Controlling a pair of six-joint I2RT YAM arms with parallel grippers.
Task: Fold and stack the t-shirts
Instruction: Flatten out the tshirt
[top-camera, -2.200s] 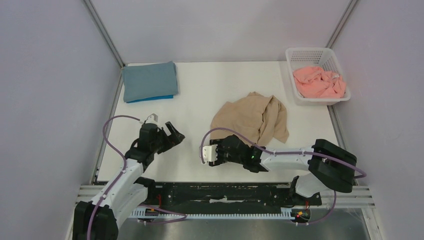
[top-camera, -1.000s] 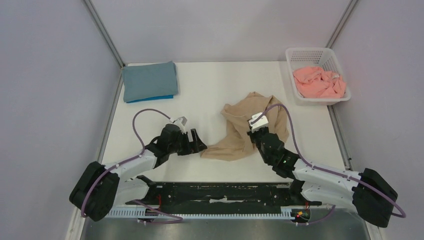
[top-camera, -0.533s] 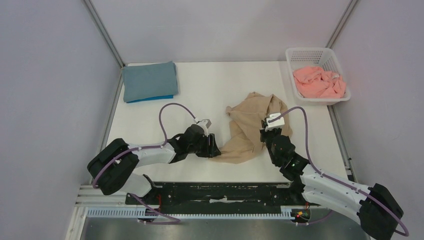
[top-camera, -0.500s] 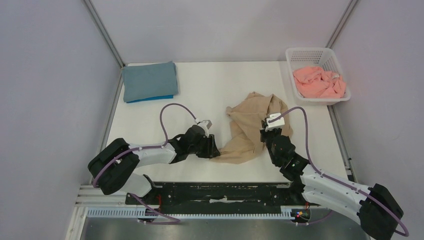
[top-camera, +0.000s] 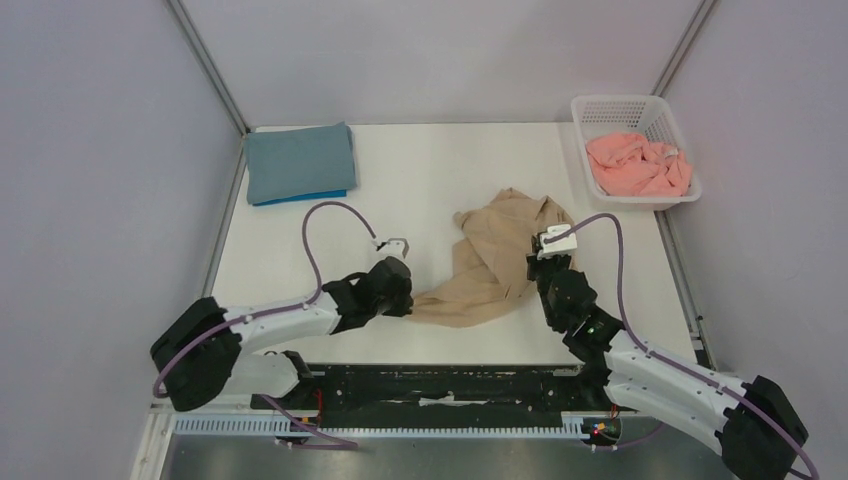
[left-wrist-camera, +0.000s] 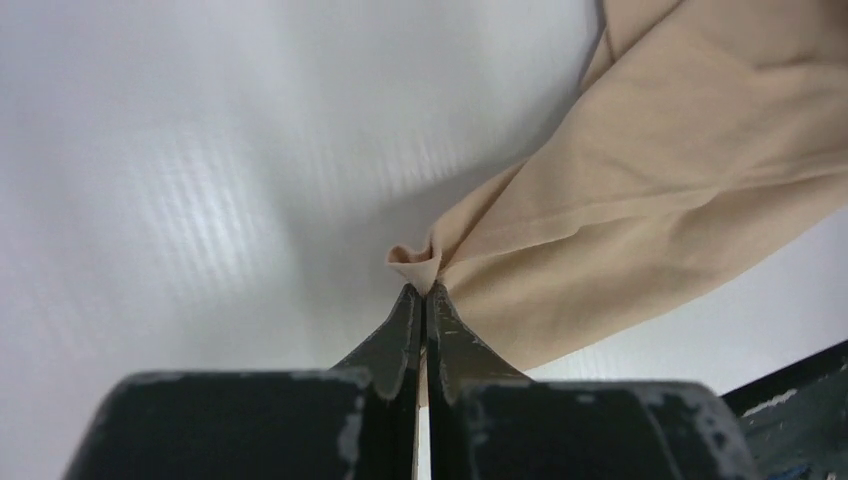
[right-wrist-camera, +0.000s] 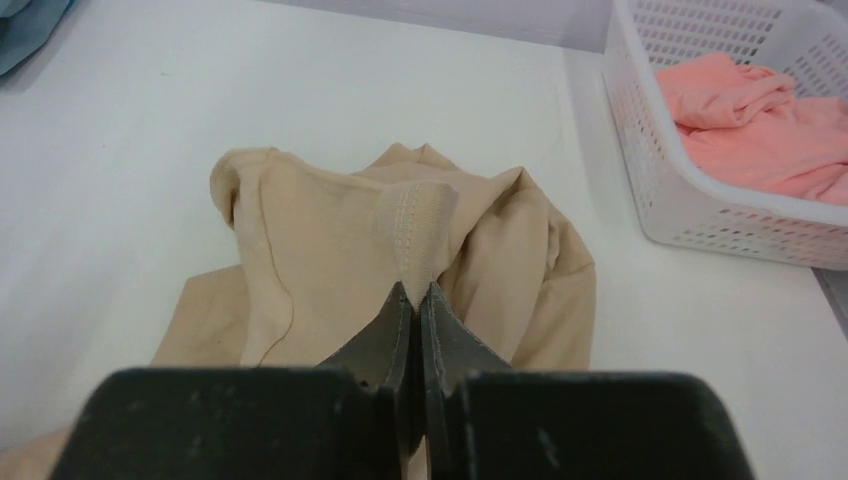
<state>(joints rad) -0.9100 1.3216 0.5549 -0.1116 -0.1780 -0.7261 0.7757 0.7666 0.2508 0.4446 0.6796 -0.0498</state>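
The top view looks steeply down from high at the near side and takes in the whole counter (top-camera: 420, 170). Each wrist view sits low and close, sighting along its own tool: the left tool (left-wrist-camera: 422, 292) rightward by the near edge, the right tool (right-wrist-camera: 412, 290) toward the far basket (right-wrist-camera: 720, 220). All three share the tan t-shirt (top-camera: 490, 270).
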